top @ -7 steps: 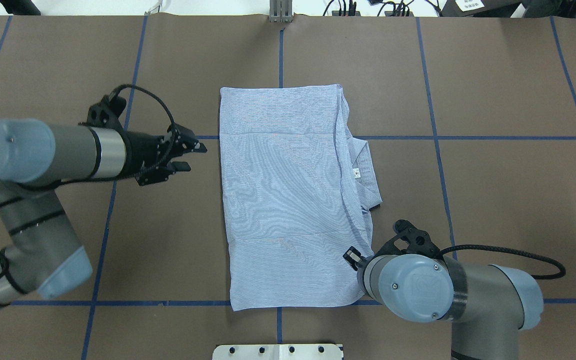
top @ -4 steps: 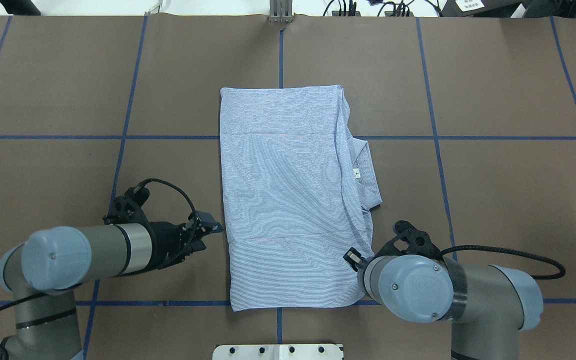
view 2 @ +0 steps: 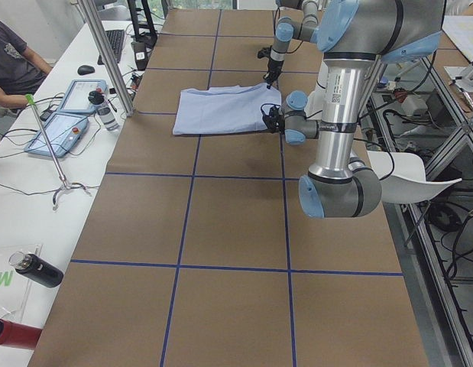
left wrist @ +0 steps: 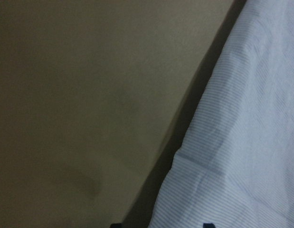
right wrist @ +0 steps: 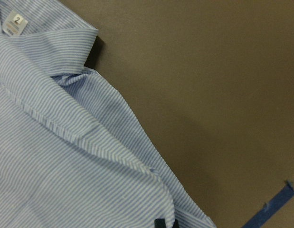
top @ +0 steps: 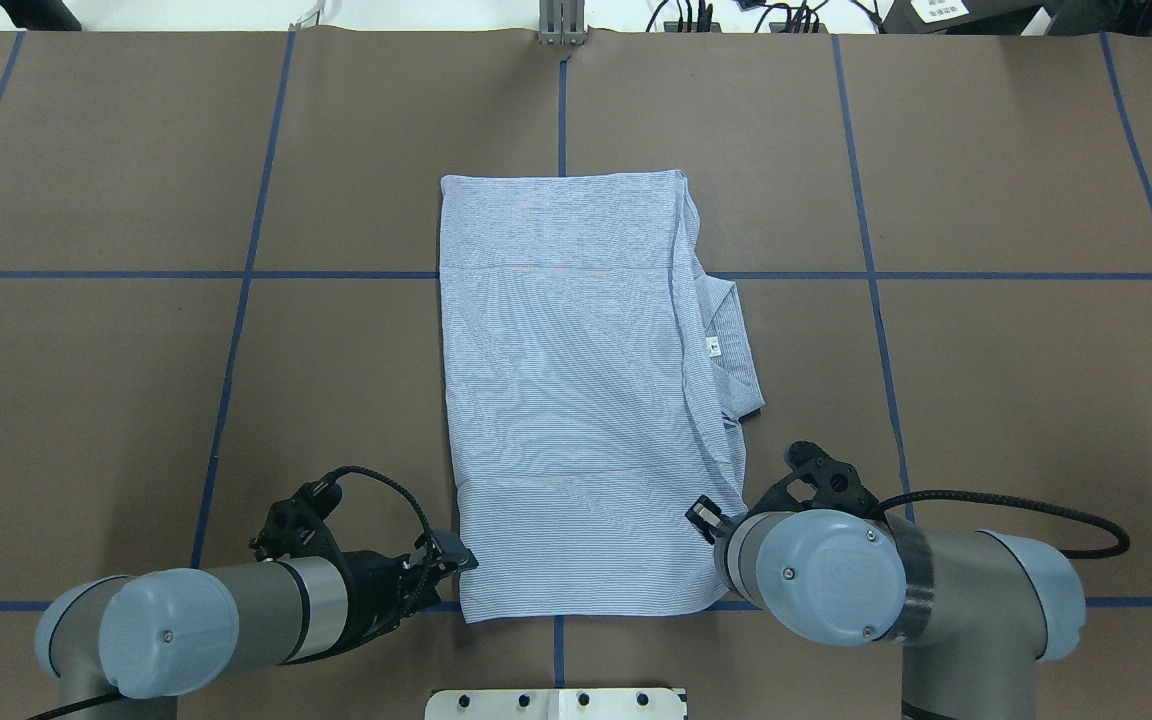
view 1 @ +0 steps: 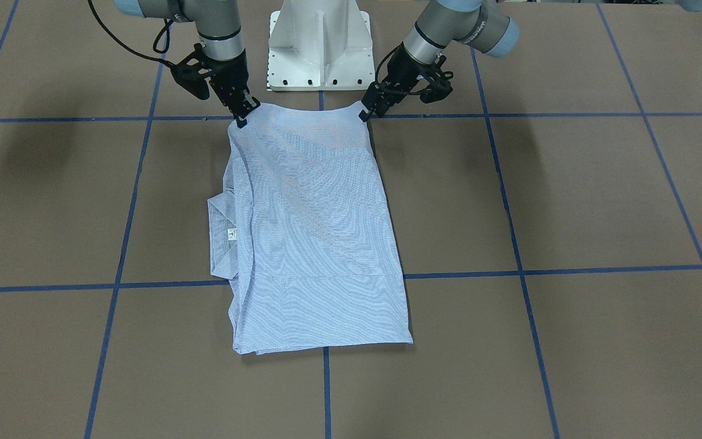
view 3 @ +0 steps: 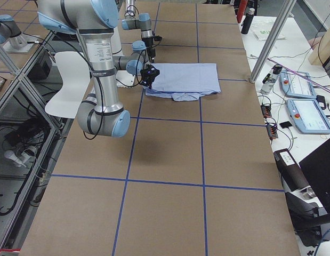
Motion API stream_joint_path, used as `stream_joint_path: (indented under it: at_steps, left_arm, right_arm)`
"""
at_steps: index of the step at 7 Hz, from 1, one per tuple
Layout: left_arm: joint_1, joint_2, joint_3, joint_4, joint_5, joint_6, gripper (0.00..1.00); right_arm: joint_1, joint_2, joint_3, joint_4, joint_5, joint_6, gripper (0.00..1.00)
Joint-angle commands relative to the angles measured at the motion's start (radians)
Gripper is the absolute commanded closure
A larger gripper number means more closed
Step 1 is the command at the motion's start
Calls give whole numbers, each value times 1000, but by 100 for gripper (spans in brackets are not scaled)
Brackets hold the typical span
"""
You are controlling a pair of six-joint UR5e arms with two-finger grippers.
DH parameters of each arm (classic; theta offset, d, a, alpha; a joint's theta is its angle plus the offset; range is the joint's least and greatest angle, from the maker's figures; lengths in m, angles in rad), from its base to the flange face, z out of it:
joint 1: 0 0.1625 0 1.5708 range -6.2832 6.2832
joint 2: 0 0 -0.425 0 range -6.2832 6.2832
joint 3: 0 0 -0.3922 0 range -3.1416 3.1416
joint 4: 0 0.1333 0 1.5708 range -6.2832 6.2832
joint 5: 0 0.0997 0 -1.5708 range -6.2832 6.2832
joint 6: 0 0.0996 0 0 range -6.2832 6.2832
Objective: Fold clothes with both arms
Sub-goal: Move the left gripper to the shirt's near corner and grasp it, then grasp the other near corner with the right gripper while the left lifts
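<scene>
Since the earlier overhead frames, the left arm (top: 186,630) has swung from mid-table back toward the robot. Its left gripper (top: 456,562) now sits at the shirt's near left corner. The right arm has not shifted.

The left wrist view shows the two fingertips apart, with the shirt's edge lying between them, so the jaws stand open.

The shirt (top: 576,400) lies flat at the centre of the brown table (top: 986,400), folded to a tall rectangle. The collar (top: 736,350) and white neck label (top: 712,346) project from its right edge.

The right gripper (top: 704,514) is at the near right corner. The right wrist view shows its tips together on the shirt's edge, clamped on the fabric.
</scene>
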Motion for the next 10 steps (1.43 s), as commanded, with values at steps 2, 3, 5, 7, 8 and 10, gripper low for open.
stream_joint_path:
  at_steps: [2, 3, 5, 7, 8, 10]
  left_arm:
    - [48, -16, 12, 0, 1, -2, 40]
    - [48, -18, 18, 0, 1, -3, 42]
    - [48, -22, 17, 2, 4, -37, 100]
    - [37, -25, 5, 2, 11, -38, 100]
    - [33, -31, -4, 2, 11, -38, 100]
    - [19, -19, -93, 5, 4, -37, 100]
  right_arm:
    - [0, 1, 1, 0, 1, -2, 100]
    - [0, 0, -1, 0, 1, -3, 100]
    - [0, -2, -2, 0, 1, -6, 100]
    - [0, -3, -7, 0, 1, -8, 100]
    - [0, -3, -5, 0, 1, -8, 100]
    - [5, -2, 5, 0, 2, -8, 100]
